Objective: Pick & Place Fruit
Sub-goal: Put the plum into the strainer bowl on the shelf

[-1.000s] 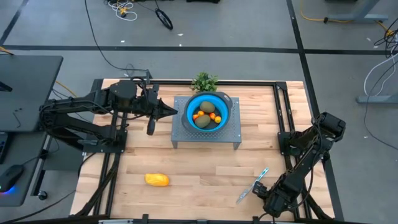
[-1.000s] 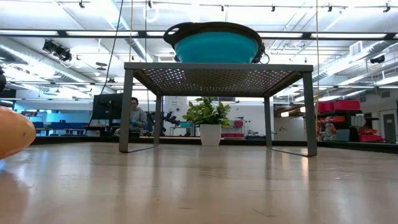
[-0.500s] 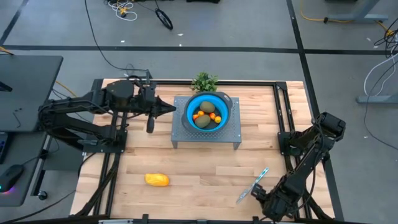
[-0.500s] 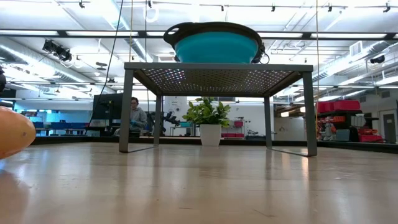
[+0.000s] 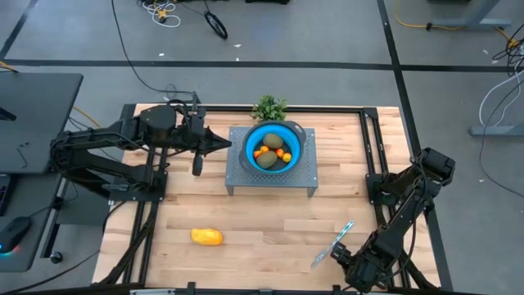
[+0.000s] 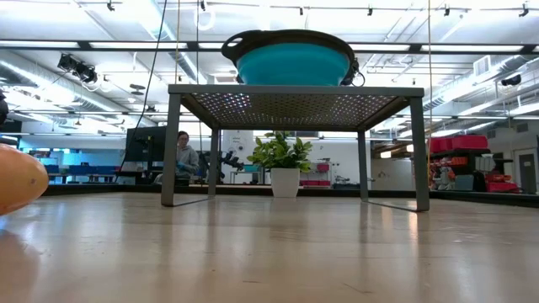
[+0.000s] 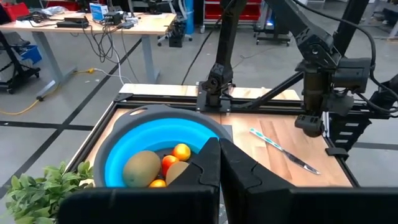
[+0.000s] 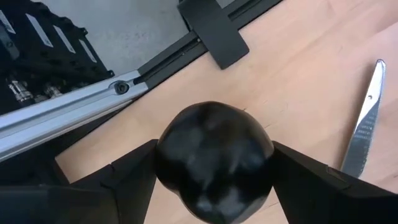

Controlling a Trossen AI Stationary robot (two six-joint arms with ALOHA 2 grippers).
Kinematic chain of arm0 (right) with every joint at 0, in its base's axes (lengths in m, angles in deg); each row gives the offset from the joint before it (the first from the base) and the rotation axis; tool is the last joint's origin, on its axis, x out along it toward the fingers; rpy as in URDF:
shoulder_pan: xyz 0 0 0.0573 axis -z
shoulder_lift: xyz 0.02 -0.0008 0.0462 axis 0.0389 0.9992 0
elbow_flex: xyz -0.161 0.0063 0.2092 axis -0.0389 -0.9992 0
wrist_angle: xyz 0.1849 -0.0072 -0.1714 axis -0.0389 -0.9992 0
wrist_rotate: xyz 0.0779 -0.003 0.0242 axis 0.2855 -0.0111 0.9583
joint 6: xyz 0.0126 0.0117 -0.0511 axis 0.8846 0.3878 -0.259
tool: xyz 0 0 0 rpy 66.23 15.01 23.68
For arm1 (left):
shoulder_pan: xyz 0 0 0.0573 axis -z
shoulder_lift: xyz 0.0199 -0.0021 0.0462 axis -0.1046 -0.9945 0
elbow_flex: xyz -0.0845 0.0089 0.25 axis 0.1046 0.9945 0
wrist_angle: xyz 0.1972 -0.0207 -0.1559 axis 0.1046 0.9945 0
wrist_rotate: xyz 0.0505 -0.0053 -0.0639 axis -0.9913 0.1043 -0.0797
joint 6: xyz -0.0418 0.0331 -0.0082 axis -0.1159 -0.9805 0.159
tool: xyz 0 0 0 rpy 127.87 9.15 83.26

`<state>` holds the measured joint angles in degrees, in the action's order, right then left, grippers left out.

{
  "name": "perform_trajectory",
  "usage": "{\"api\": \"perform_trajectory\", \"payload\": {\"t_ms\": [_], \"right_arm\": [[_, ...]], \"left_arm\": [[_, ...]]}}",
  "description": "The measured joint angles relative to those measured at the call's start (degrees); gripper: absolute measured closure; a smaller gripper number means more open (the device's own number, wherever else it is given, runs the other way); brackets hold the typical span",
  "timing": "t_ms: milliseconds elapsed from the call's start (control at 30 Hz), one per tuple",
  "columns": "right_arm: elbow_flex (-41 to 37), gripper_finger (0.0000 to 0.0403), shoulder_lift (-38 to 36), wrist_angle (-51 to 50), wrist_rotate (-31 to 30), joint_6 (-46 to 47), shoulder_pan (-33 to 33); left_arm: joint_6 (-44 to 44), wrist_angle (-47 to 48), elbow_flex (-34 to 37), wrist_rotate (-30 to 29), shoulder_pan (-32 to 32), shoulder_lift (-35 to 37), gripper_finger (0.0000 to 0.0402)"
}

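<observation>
A blue bowl (image 5: pixel 274 147) stands on a grey perforated stand (image 5: pixel 271 177). It holds two olive-brown ovals (image 7: pixel 142 168) and tiny orange pieces (image 7: pixel 181 151). The yellow-orange oblong (image 5: pixel 206 237) lies on the table near its near-left part and shows at the low view's edge (image 6: pixel 17 178). My left gripper (image 5: pixel 221 145) hovers shut just left of the bowl, seen shut in its wrist view (image 7: pixel 219 163). My right gripper (image 5: pixel 342 256) is at the near edge beside the knife, shut on the near-black round fruit (image 8: pixel 214 162). My right gripper pinches the near-black round fruit (image 8: pixel 186 155) between its two fingers (image 8: pixel 134 171), one on each side of its widest part. The fruit fills the gap above the wooden table top. It is lifted a little off the wood.
A silver knife with a light-blue handle (image 5: pixel 333 243) lies near the right gripper, its blade (image 8: pixel 367 118) just beside the held fruit. A green sprig (image 5: pixel 268 107) sits behind the stand. Black frame rails (image 5: pixel 372 152) border the table. A person (image 6: pixel 182 156) sits far behind.
My right gripper has risen a little beside the knife, still shut on the dark fruit. Everything else has stayed where it was.
</observation>
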<state>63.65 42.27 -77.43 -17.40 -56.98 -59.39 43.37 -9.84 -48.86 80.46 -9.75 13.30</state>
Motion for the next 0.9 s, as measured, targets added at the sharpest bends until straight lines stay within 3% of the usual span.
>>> {"api": "perform_trajectory", "payload": {"t_ms": [900], "right_arm": [[9.3, 0.0117, -1.0, -6.7, -10.3, -1.1, 10.0]], "left_arm": [[0.1, 0.3, 0.0, 1.3, 0.0, 2.6, 0.0401]]}}
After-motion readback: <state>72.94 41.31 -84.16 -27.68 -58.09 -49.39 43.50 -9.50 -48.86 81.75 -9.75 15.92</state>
